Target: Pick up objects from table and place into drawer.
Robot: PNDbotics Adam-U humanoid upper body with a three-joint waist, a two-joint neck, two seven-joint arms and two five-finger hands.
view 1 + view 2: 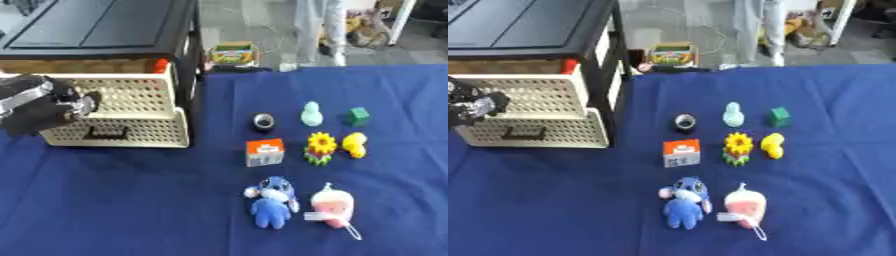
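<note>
Over at the left edge of the table [131,210], which wears a dark blue cloth, the robot's left hand [39,105] sits in front of the cream perforated drawer [131,115]; its fingers look curled, though whether they grip anything I cannot tell. The drawer is pulled out from a black cabinet [105,30] at the far left corner.

The objects lie toward the middle and right side of the table, well apart from the drawer. Nearest the far edge runs a row: a small dark ring [263,121], a pale green figure [311,114] and a green cube [357,116]. In front of that row comes an orange-and-white box [264,152], a sunflower toy [321,148] and a yellow duck [354,144]. Closest to the near edge lie a blue plush [272,201] and, just beside it, a pink plush [333,206].
</note>
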